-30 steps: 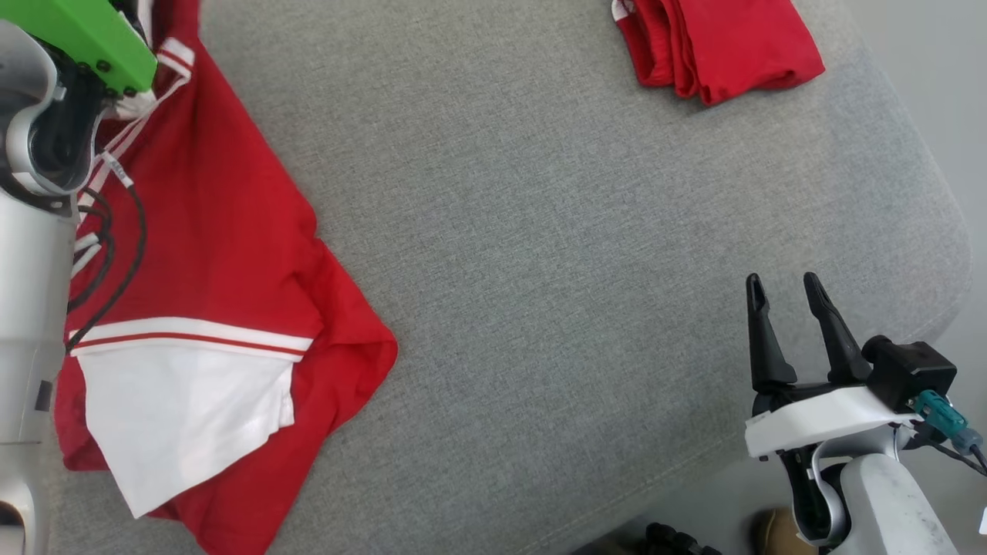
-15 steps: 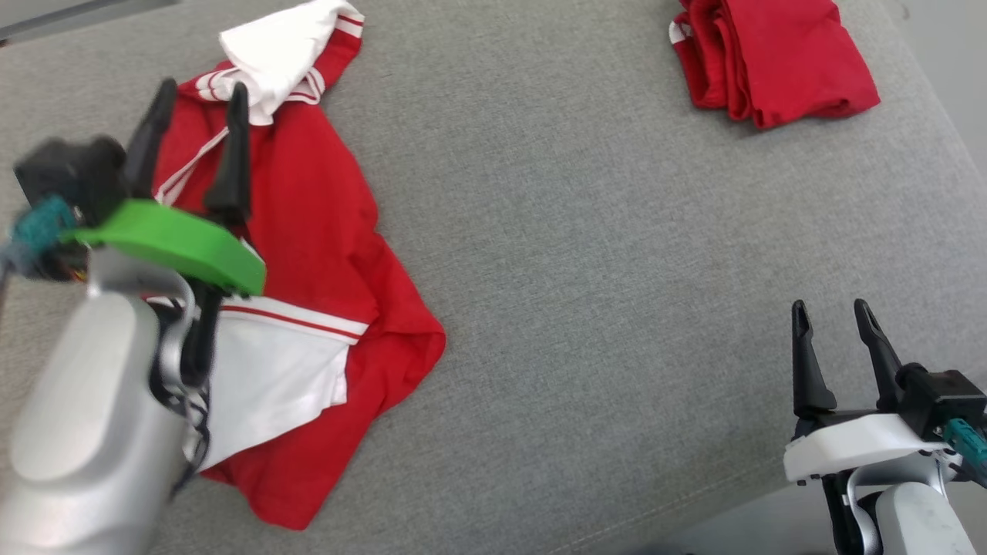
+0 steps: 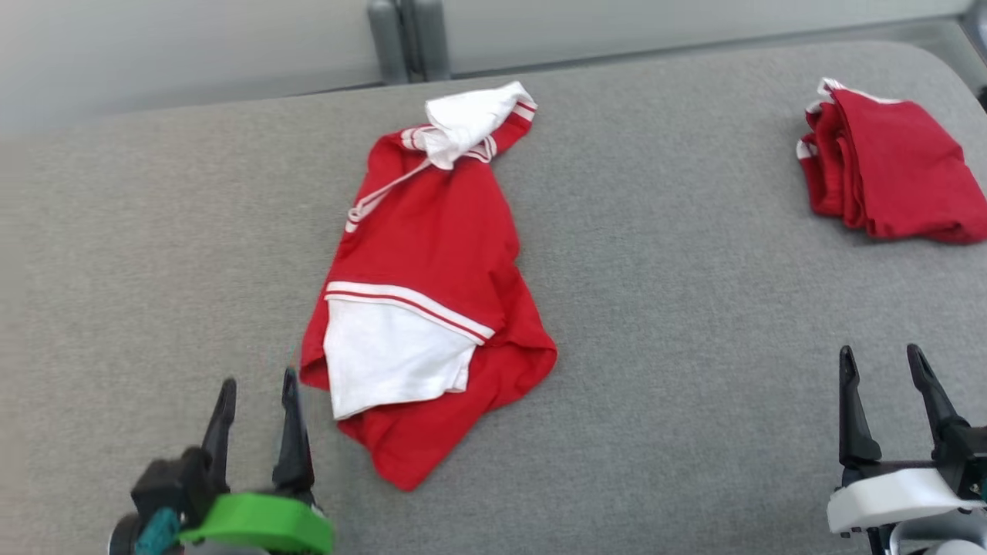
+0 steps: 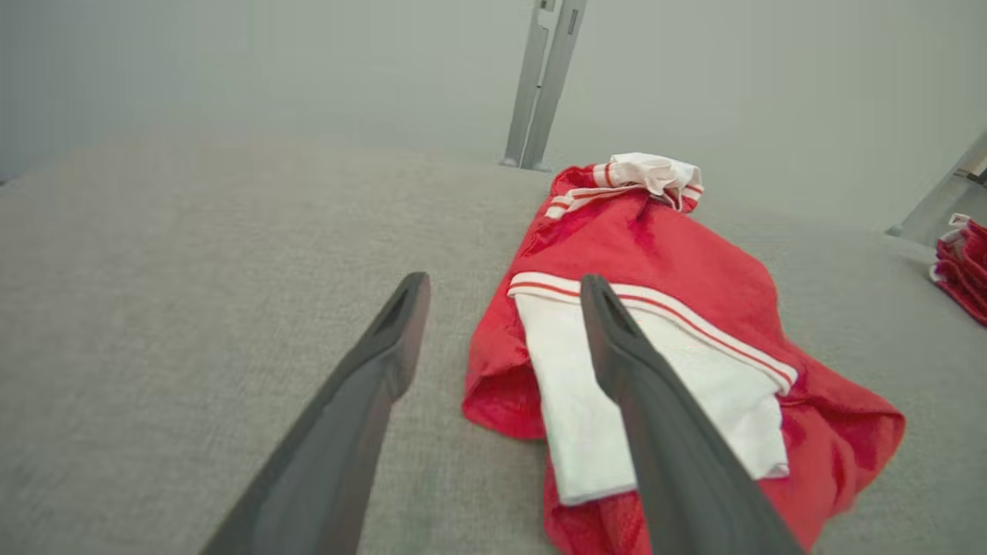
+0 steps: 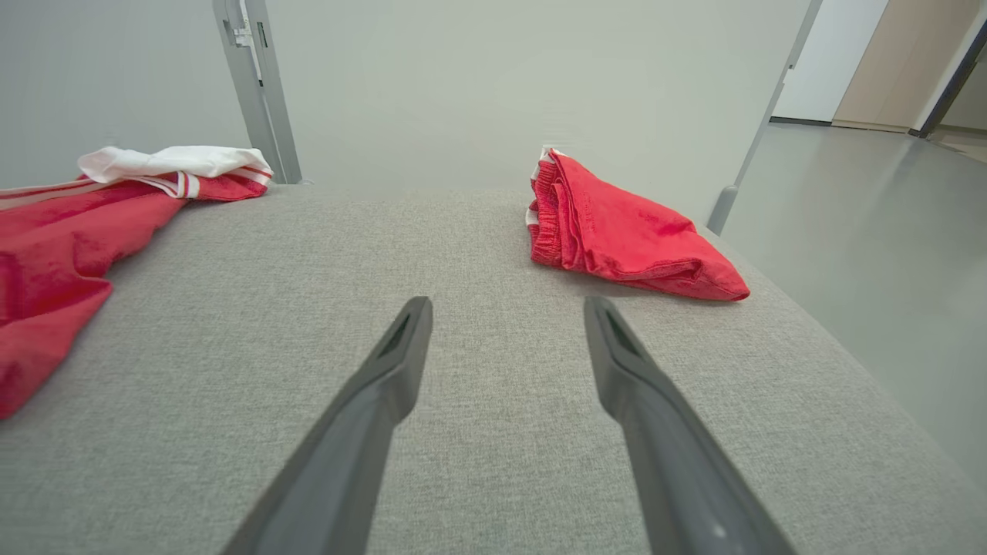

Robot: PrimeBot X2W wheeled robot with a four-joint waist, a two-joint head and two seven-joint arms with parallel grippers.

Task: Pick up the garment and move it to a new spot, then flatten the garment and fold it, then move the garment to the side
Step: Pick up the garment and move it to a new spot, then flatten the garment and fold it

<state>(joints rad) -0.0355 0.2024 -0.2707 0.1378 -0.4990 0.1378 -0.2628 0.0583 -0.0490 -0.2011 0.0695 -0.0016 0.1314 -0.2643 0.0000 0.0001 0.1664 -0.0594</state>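
Red garment (image 3: 432, 254) (crumpled) just beside spread left jaws

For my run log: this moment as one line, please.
left gripper: open, empty | right gripper: open, empty | red-and-white garment: crumpled, unheld | folded red garment: far right

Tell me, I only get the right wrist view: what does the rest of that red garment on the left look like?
Observer: The garment lies crumpled mid-table, with a white panel showing at its near end.
Operator: Is the other hand holding it?
Observer: No. The left gripper is open beside the garment's near left edge, gripping nothing.
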